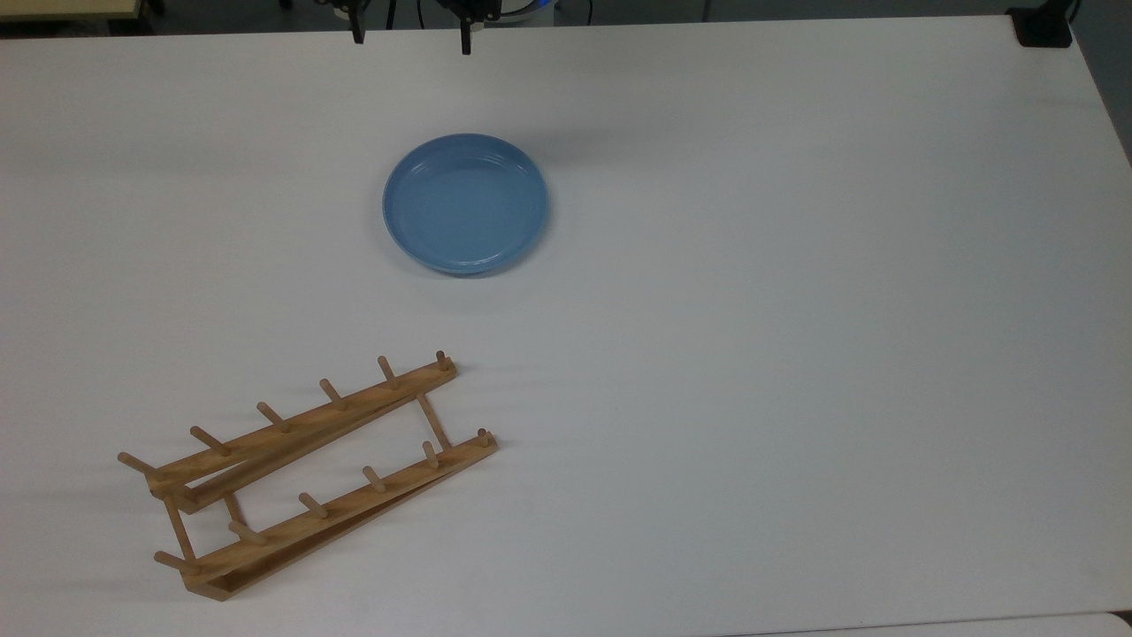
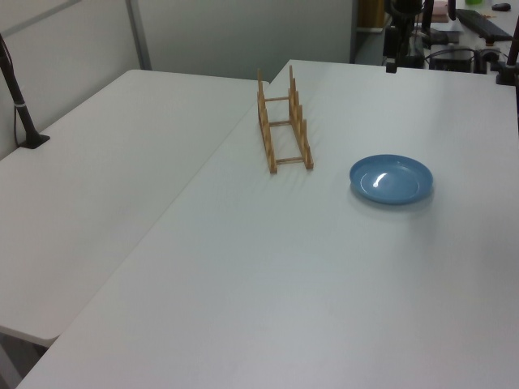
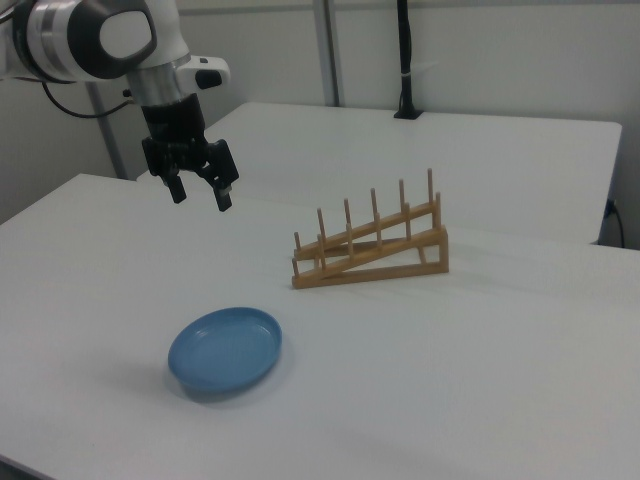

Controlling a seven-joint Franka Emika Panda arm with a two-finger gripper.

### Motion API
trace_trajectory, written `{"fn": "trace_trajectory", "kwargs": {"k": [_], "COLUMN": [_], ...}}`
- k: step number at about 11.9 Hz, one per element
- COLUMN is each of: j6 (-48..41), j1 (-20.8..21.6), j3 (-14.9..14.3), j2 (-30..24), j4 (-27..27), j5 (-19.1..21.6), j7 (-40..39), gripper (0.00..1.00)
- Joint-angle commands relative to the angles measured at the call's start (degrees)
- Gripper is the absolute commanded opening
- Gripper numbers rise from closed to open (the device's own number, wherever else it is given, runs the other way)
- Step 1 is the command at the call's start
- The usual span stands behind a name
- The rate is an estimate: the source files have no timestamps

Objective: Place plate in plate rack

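Hand (image 3: 201, 193) hangs wide open above white tabletop (image 1: 796, 354), holding nothing. Glossy light-blue round plate (image 1: 465, 203) lies flat, well apart from light-brown wooden pegged rack (image 1: 309, 473). Risk: shallow rim just above tabletop, fingers may slip. Right view shows rack's sloped rails; top view shows peg spacing.

You were in a lab — bare white worktops (image 2: 243, 275), grey partition walls (image 2: 235, 36), a clamped camera pole (image 3: 404, 60).
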Motion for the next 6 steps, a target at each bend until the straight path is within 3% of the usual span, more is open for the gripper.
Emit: {"fn": "trace_trajectory", "kwargs": {"k": [1, 6], "j6": [-0.29, -0.02], "j1": [0.30, 0.31], "j3": [-0.40, -0.40], "j2": [-0.37, -0.28], "j4": [-0.73, -0.73], "j5": [0.82, 0.82], "j7": [0.22, -0.04], "gripper": [1.00, 1.00]}}
